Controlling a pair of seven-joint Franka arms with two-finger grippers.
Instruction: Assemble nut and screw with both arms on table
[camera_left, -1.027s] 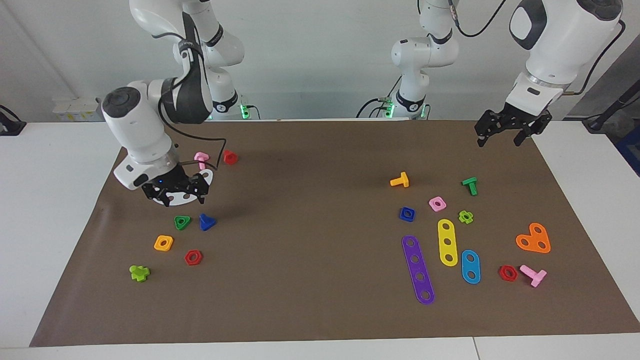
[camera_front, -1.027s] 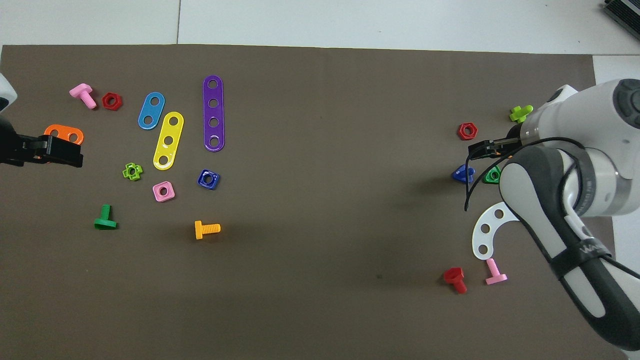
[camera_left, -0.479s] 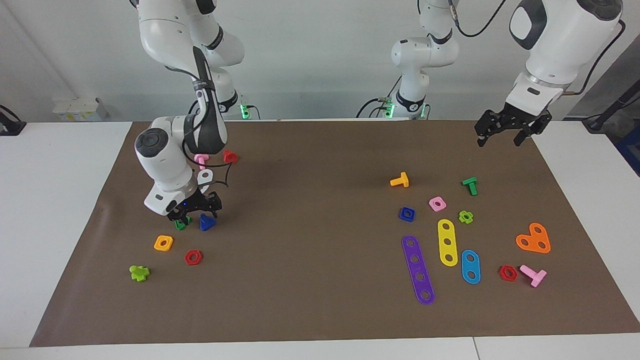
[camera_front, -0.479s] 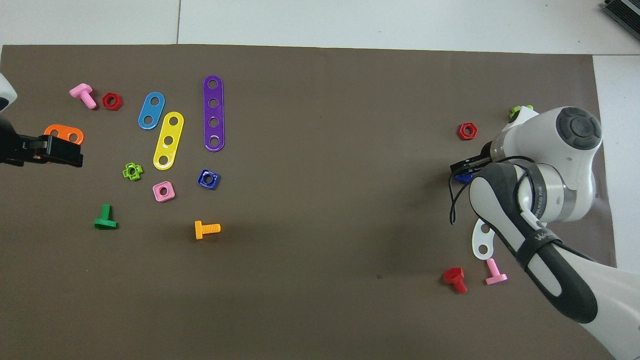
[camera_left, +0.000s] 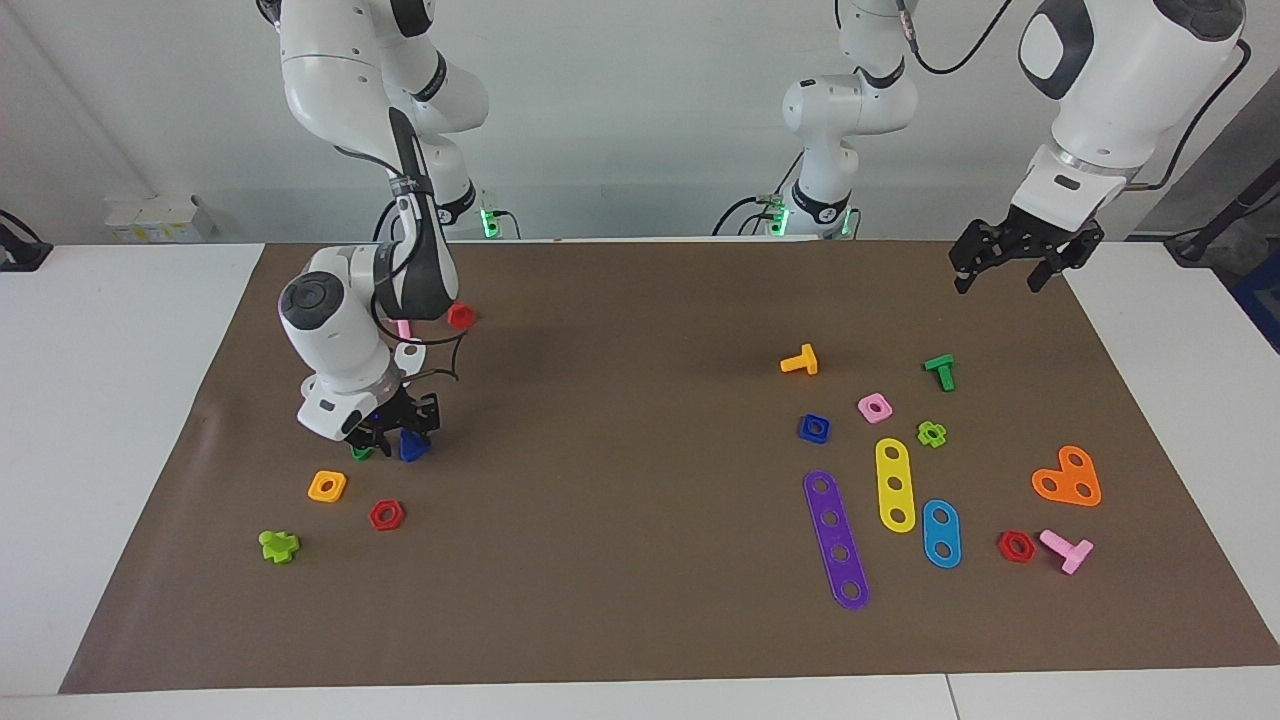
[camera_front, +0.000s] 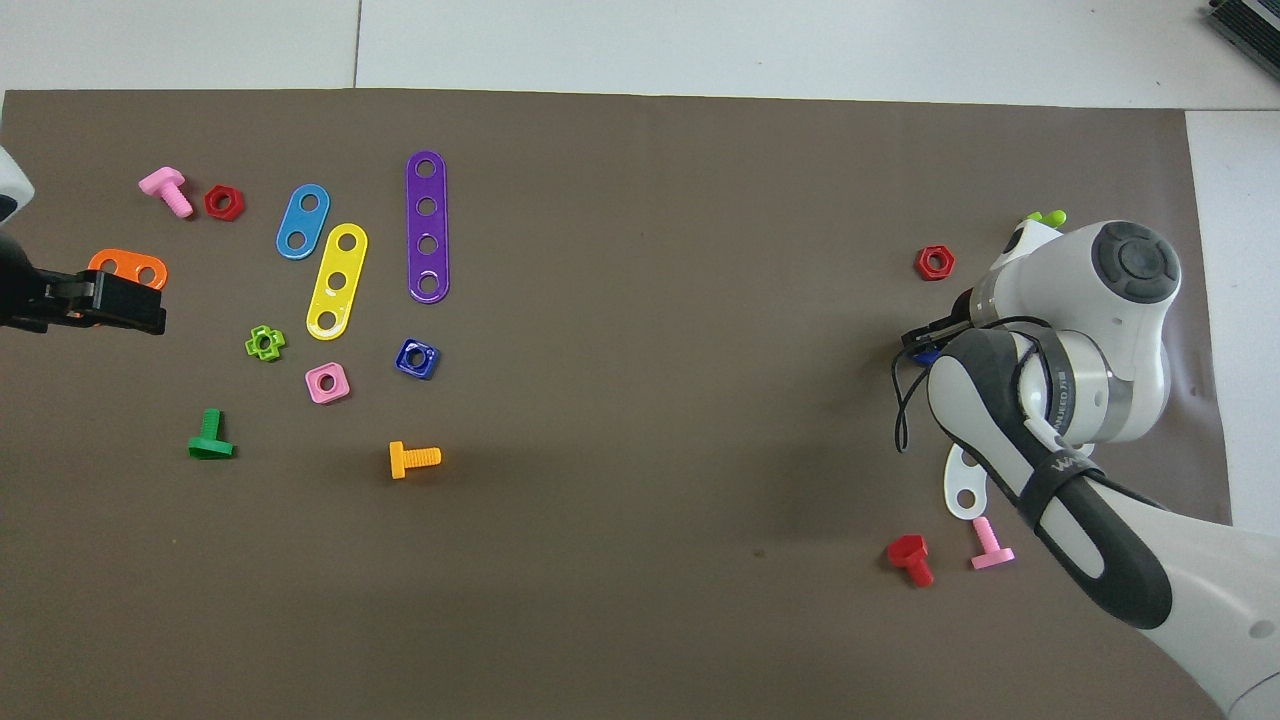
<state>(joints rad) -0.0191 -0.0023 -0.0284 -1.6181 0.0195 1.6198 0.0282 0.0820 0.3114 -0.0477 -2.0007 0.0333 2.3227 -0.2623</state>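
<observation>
The dark-blue screw (camera_left: 412, 447) lies on the brown mat (camera_left: 640, 300) toward the right arm's end of the table; only a sliver shows in the overhead view (camera_front: 926, 353). My right gripper (camera_left: 397, 432) is low over it, fingers apart on either side of it. The dark-blue square nut (camera_left: 814, 428) lies on the mat toward the left arm's end, also in the overhead view (camera_front: 417, 358). My left gripper (camera_left: 1005, 280) waits open and empty, raised over the mat's edge; it also shows in the overhead view (camera_front: 140, 305).
A green triangular nut (camera_left: 360, 452), orange square nut (camera_left: 327, 486) and red hex nut (camera_left: 386, 515) lie close to the screw. A white curved plate (camera_front: 962, 485) lies under the right arm. A pink square nut (camera_left: 874, 407), orange screw (camera_left: 800, 361) and purple strip (camera_left: 836, 539) surround the blue nut.
My right gripper has come down low around the blue screw. The left arm has not moved.
</observation>
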